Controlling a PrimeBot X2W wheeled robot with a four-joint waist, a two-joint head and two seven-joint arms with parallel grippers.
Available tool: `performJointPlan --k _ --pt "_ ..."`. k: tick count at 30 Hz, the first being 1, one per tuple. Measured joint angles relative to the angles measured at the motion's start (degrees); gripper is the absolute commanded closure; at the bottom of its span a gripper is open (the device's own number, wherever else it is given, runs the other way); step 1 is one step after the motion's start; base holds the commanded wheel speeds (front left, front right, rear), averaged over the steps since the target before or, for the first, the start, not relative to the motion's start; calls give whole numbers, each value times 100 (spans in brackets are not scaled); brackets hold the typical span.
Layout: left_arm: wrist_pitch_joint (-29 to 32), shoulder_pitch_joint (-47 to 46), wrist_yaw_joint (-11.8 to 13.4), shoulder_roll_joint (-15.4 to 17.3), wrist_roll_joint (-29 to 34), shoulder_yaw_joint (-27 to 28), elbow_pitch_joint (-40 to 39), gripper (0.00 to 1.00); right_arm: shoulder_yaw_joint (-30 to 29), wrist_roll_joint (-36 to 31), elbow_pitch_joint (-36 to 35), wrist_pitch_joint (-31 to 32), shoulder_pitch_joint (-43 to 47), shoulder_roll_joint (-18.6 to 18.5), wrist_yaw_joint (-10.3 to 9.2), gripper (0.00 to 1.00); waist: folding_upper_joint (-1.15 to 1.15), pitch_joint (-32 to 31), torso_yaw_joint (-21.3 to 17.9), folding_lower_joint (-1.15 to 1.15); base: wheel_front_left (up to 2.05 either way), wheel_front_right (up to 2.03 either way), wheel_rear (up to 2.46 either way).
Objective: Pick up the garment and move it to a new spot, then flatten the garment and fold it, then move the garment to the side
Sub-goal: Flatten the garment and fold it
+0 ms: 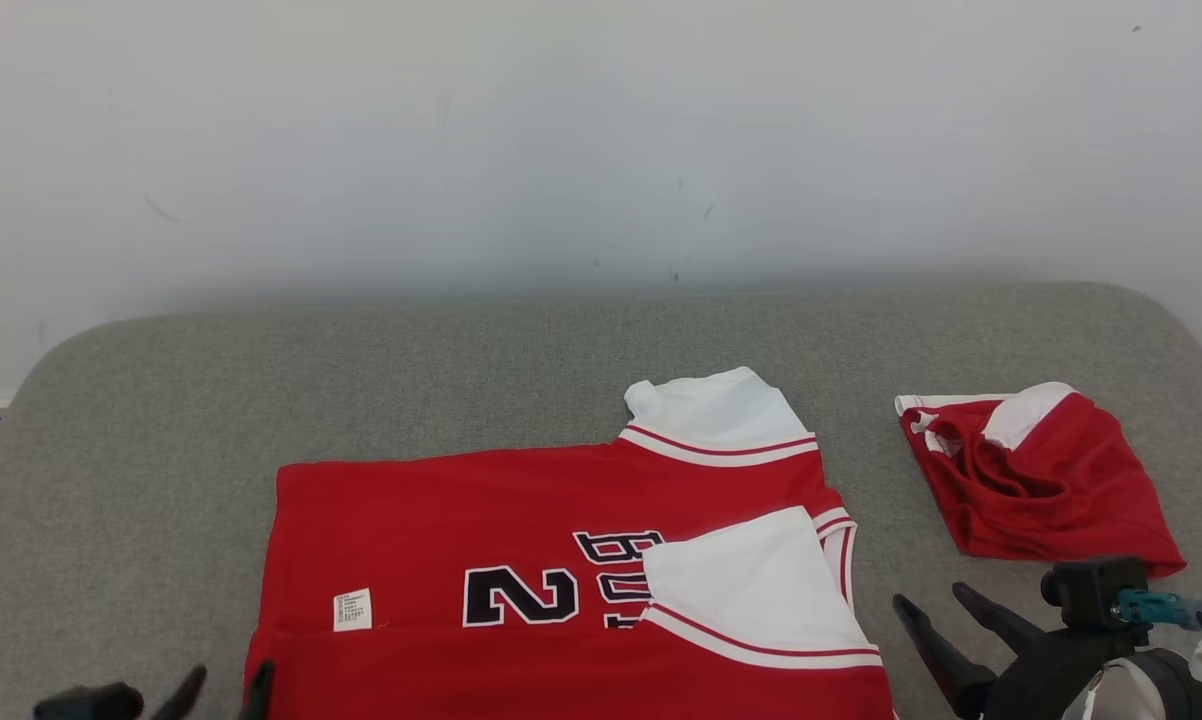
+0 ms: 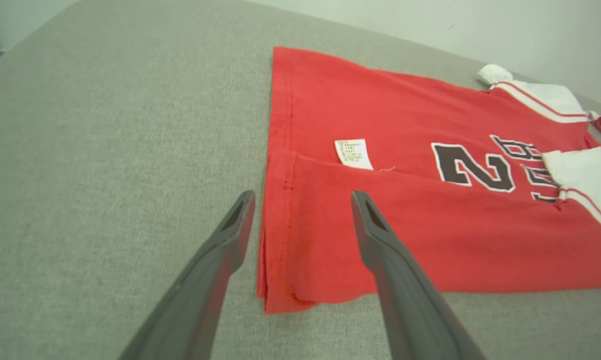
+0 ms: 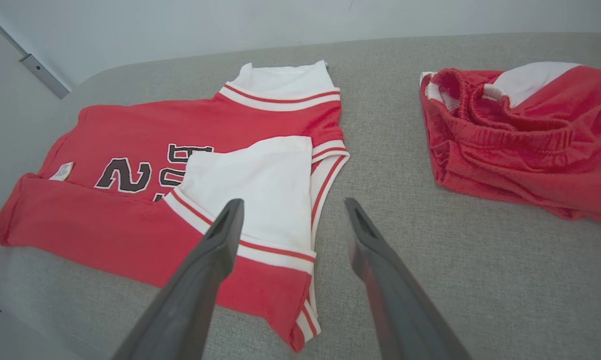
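The garment (image 1: 441,500) is a red jersey with white sleeves and black lettering, lying flat on the grey table (image 1: 461,350). Its near long edge is folded up over the body, and the near sleeve lies folded in across the front. My left gripper (image 1: 229,680) stands open at the jersey's left hem corner. In the left wrist view that gripper (image 2: 303,200) has one finger over the cloth (image 2: 430,225) and the other over bare table, with nothing pinched. My right gripper (image 1: 931,597) is open just right of the jersey. Its fingers (image 3: 291,204) frame the collar edge of the jersey (image 3: 130,220).
A bunched pair of red shorts (image 1: 1051,490) with white trim lies on the table to the right, also seen from the right wrist (image 3: 530,140). A pale wall rises behind the table. Bare grey surface stretches to the left and behind the jersey.
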Motion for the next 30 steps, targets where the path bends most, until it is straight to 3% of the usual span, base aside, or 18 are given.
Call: performJointPlan --k 7,14,22,30 --pt "-343 -77 263 91 211 132 -784 0 -31 -107 -131 -53 -267 82 -183 0 0 65 25 0 0 0 0" --pt "-154 -685 297 87 241 79 -799 0 54 -257 245 151 -1016 113 -240 0 0 213 78 0 0 0 0" --pt "230 -1883 88 152 253 -19 -338 0 268 -569 1062 662 -2598 231 -250 0 0 659 182 1 0 0 0" --pt "521 -2988 -92 -146 160 -100 433 0 446 -793 2033 1031 -3995 464 -225 0 1 1337 355 1 0 0 0"
